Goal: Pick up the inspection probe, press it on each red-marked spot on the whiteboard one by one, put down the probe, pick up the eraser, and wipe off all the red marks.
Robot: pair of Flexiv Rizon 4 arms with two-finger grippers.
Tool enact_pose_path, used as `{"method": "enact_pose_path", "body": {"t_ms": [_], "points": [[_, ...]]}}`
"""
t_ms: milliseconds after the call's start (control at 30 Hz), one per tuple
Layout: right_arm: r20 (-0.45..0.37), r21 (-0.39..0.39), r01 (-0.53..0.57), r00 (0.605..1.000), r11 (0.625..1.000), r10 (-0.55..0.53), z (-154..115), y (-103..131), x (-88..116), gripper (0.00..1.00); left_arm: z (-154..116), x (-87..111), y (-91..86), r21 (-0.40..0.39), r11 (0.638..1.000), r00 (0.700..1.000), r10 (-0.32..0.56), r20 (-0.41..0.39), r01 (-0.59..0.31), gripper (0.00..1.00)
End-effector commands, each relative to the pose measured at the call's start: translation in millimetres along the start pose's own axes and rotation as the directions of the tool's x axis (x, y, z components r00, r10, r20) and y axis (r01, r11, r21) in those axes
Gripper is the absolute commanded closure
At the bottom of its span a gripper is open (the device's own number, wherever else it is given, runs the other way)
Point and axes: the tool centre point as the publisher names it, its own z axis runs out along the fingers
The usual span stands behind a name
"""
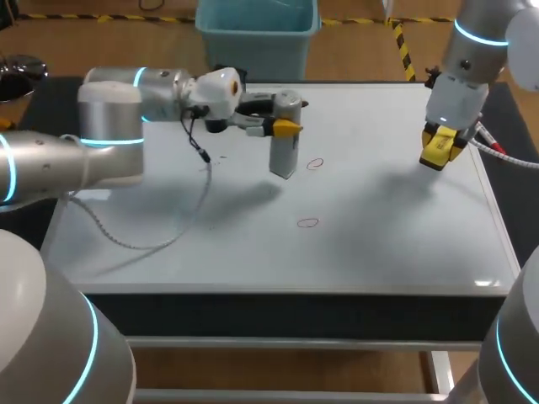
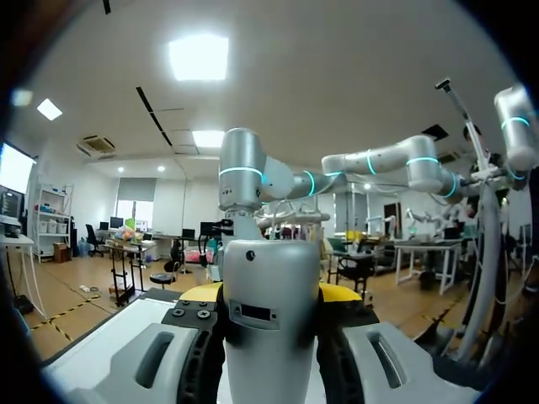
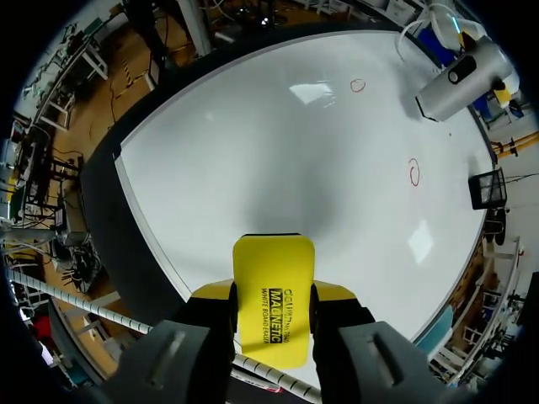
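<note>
The left gripper (image 1: 282,126) pinched the probe (image 1: 285,151) by its upper body, one finger on each side, holding it upright over the far middle of the whiteboard (image 1: 379,244). Its lower end stood just beside the farther red ring (image 1: 315,164); I could not tell whether it touched the board. The nearer red ring (image 1: 308,223) lay toward the board's middle. The right gripper (image 3: 271,290) clamped the eraser (image 3: 271,269) by its narrow sides, above the right side of the board. The probe looked stiff and smooth-cased, likely to slip if pressed off-axis, so a firm hold high on the casing suited it. The eraser seemed light and hard-shelled, best gripped by its sides.
</note>
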Motion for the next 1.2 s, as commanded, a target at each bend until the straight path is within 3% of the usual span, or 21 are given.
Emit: {"method": "enact_pose_path", "body": {"t_ms": [33,500,1200], "points": [[-0.004,0.002,0.002,1.0,1.0,-0.002,-1,-1,0,1.0,12,-25.5,9.2,0.017,1.0,0.998,-0.003,-0.066,0.004,1.0],[-0.004,0.002,0.002,1.0,1.0,-0.002,-1,-1,0,1.0,32,-55.6,26.7,0.043,0.999,0.997,-0.008,-0.081,0.012,1.0],[-0.004,0.002,0.002,1.0,1.0,-0.002,-1,-1,0,1.0,45,-67.8,41.7,0.038,0.999,0.998,-0.017,-0.064,0.019,1.0]]}}
